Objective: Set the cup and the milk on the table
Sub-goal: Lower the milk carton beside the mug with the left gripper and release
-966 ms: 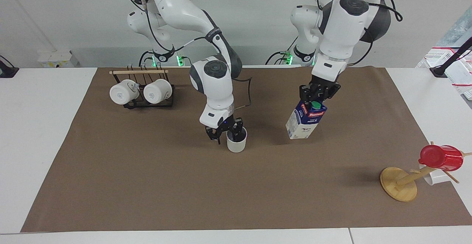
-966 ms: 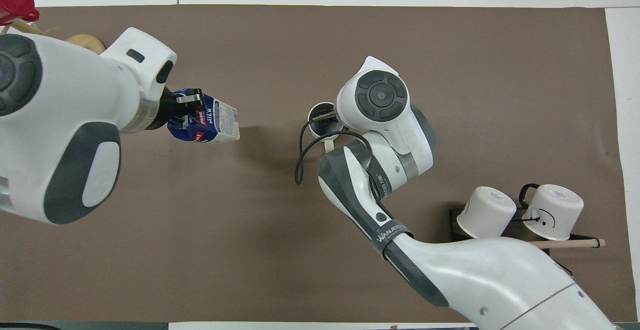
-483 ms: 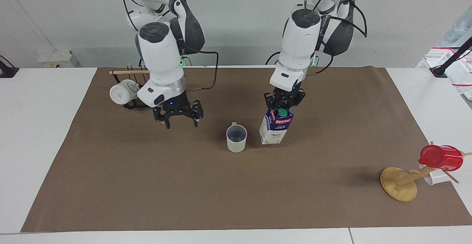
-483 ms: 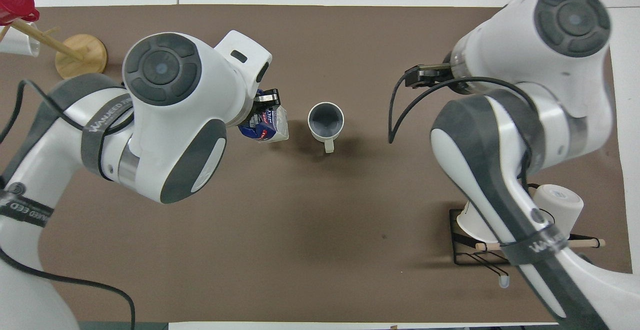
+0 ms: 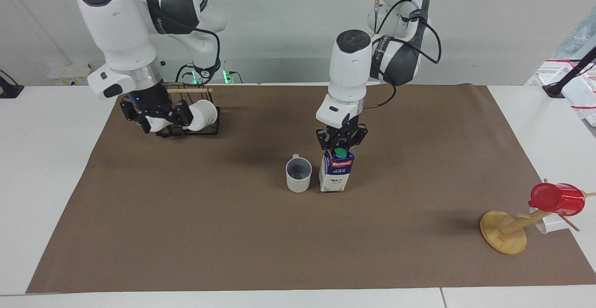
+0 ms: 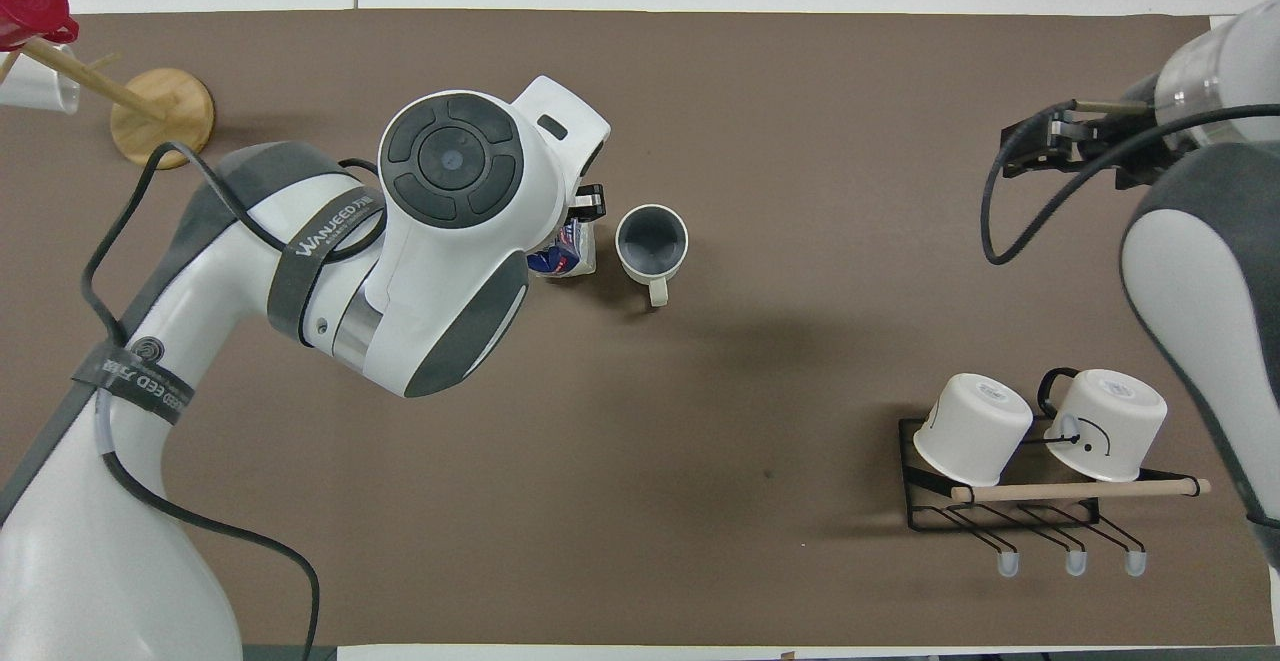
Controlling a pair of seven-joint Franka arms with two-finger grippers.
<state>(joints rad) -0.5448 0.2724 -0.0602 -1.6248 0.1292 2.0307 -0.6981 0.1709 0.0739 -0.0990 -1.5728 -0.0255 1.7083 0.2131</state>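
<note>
1. The right gripper (image 5: pixel 156 117) hangs in the air out beyond the black mug rack (image 5: pixel 188 128) at the right arm's end of the table (image 5: pixel 60 168); its fingers stand spread and hold nothing; two white mugs (image 6: pixel 1040 426) sit tipped on that rack.
2. At mid-table, farther from the robots than the rack, the left gripper (image 5: pixel 341 139) is clenched on the gabled top of the milk (image 5: pixel 336 172); the carton stands upright, its base apparently down on the brown paper, though contact is hard to confirm; it looks set down but not yet let go.
3. Just beside the milk, toward the right arm's end, the cup (image 5: pixel 298 174) stands upright and free, mouth up, its small handle turned toward the robots.
4. Handling, as a judgement: the carton is probably light with soft walls that dent under pressure, so the stiff top ridge is the sensible hold; it is tall and narrow, so a crooked release could tip it onto the cup.
5. The cup looks rigid, smooth and breakable; its rim or wall takes a pinch better than the tiny handle.
6. Farthest out, at the left arm's end, a red cup (image 5: pixel 557 199) hangs on a wooden stand (image 5: pixel 504 231).
</note>
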